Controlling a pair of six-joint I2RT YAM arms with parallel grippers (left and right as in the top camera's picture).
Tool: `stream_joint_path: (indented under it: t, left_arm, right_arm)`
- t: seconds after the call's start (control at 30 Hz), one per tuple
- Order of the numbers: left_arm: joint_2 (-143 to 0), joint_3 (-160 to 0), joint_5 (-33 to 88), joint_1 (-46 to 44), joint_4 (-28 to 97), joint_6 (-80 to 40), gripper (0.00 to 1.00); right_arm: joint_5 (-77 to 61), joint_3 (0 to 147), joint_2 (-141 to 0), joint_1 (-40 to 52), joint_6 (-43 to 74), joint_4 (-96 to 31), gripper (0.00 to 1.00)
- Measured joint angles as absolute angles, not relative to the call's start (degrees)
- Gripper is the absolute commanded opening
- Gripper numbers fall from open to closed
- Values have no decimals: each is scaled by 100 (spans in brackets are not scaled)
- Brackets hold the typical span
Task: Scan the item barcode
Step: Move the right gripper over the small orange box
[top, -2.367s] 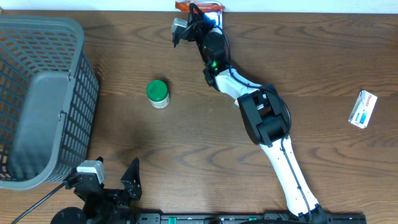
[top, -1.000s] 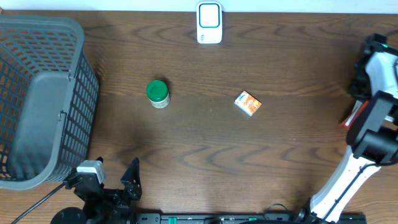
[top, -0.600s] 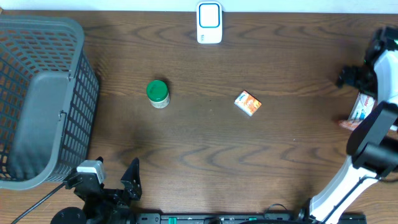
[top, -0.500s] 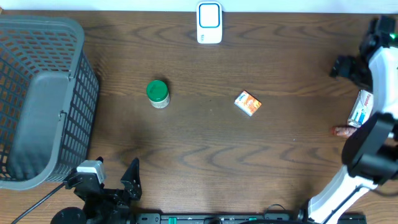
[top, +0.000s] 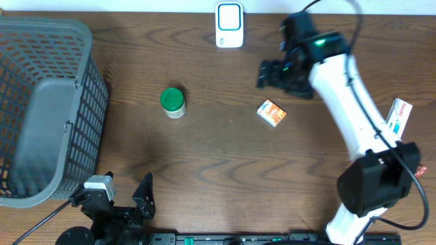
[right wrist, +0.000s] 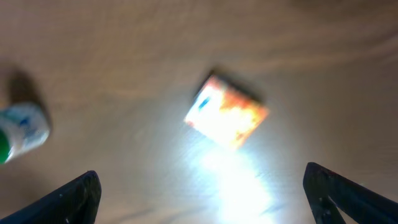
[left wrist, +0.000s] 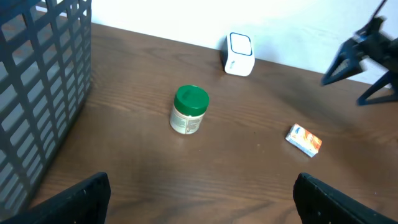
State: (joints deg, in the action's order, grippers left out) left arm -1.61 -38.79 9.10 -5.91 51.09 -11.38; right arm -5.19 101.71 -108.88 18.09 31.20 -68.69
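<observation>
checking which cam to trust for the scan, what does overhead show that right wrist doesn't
Only overhead: the grey basket on the left, the white scanner at the far edge, and a white and blue box at the right edge. Only right wrist: a bright glare patch just beside the orange box. Both: the orange box and the green-lidded jar, both blurred in the wrist view.

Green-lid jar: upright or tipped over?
Upright. In the left wrist view the jar stands on its base with the green lid on top; from overhead that top faces the camera as a full circle.
</observation>
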Motion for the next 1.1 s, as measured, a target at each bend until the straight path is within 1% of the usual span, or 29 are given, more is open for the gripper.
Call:
stream_joint_path:
  t: [0.1, 0.17, 0.27, 0.33, 0.73, 0.93, 1.03, 1.1]
  left_arm:
    - [-161, -3879, 910, -591, 5113, -1140, 94]
    - [-161, -3879, 910, -591, 5105, -1138, 94]
    - [-161, -3879, 910, -591, 5111, -1138, 94]
    - [-161, -3879, 910, -591, 5107, -1140, 94]
    - [-161, -3879, 910, -591, 5107, -1138, 94]
    - [-161, -3879, 910, -591, 5107, -1138, 95]
    - [-161, -3879, 910, -591, 5107, -1138, 94]
    - [-161, -3879, 910, -591, 5109, -1140, 94]
  right_arm:
    - [-307, 9428, -10903, 2394, 4237, -6180, 99]
    - [-169, 8932, -10930, 2602, 4790, -5784, 99]
    - [12, 8221, -10982, 2657, 5380, -5205, 99]
    - [163, 8066, -11017, 2630, 5601, -5092, 99]
    - [1020, 8064, -11026, 2580, 5815, -5011, 99]
    - [1013, 8064, -11557, 2458, 5817, -4659, 99]
    - [987, 8064, -11854, 2427, 5819, -4554, 95]
    - [989, 8068, -11865, 2427, 5841, -4525, 88]
